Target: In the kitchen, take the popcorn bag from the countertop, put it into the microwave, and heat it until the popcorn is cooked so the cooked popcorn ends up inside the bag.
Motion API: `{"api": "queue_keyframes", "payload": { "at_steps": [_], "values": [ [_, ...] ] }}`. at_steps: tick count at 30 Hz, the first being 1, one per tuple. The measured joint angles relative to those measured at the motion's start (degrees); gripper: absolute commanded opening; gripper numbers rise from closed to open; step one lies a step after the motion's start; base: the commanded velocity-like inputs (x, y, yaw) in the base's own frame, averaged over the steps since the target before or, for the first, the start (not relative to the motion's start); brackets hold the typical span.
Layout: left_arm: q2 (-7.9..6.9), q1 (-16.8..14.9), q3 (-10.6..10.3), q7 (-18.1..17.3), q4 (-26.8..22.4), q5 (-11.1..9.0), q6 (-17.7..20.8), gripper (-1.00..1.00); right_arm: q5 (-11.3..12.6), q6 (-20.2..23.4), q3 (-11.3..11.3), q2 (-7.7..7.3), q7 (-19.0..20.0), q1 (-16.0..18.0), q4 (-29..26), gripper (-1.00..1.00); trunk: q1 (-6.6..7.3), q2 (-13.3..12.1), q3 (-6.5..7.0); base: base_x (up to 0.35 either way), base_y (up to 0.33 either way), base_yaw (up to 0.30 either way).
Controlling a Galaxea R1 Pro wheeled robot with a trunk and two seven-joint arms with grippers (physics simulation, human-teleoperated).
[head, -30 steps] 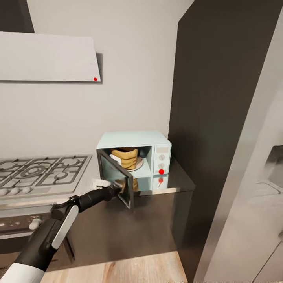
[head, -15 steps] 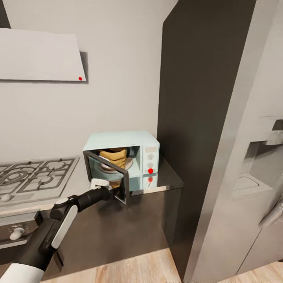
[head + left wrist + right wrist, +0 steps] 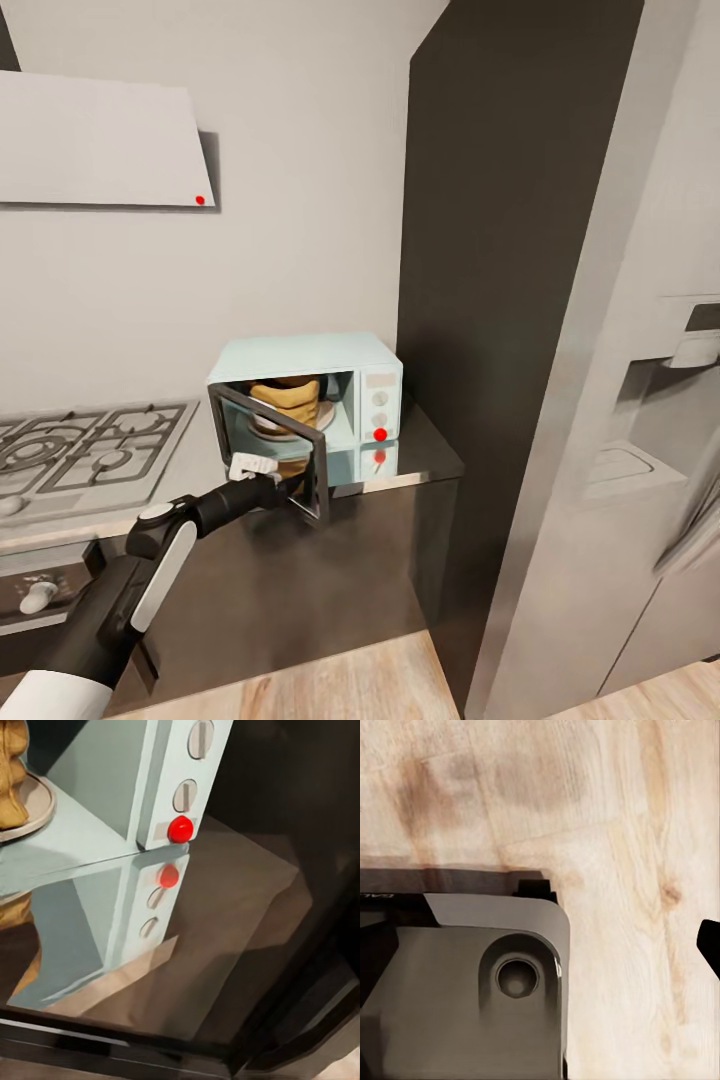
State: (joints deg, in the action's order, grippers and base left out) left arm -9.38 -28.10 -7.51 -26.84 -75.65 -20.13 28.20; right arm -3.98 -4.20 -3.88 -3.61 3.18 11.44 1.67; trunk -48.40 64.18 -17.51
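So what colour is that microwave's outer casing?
Pale blue microwave, clearest in the head view.

The tabletop (image 3: 425, 458) was a grey glossy slab over dark cabinet fronts. The pale blue microwave (image 3: 300, 352) stood directly on it, near its right end, and was mirrored in the surface. A gas hob (image 3: 80, 452) lay on it further left.

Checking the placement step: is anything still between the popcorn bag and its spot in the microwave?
Nothing visible does. The popcorn bag already sits on the plate inside the microwave. The door is ajar, with the left gripper at its outer face.
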Motion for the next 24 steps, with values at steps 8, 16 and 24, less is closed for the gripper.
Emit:
{"api": "queue_keyframes", "payload": {
  "at_steps": [8,16,24],
  "values": [
    [0.39,0.00,1.70,-0.22,-0.30,3.05,-0.31,1.00,0.38,-0.04,-0.23,-0.06,-0.01,0.04,0.00,1.00,0.00,0.00,-0.01,0.000,0.000,-0.145],
    [1.79,0.01,4.93,0.08,-0.53,-1.31,0.03,1.00,0.39,-0.03,-0.25,-0.13,-0.01,0.03,0.00,1.00,0.00,0.00,-0.01,0.000,0.000,-0.124],
    [1.94,0.03,-3.04,0.45,-4.27,-1.92,1.10,1.00,0.40,0.02,-0.25,-0.23,-0.01,0.02,0.00,1.00,0.00,0.00,-0.01,0.000,0.000,-0.002]
  ]
}}
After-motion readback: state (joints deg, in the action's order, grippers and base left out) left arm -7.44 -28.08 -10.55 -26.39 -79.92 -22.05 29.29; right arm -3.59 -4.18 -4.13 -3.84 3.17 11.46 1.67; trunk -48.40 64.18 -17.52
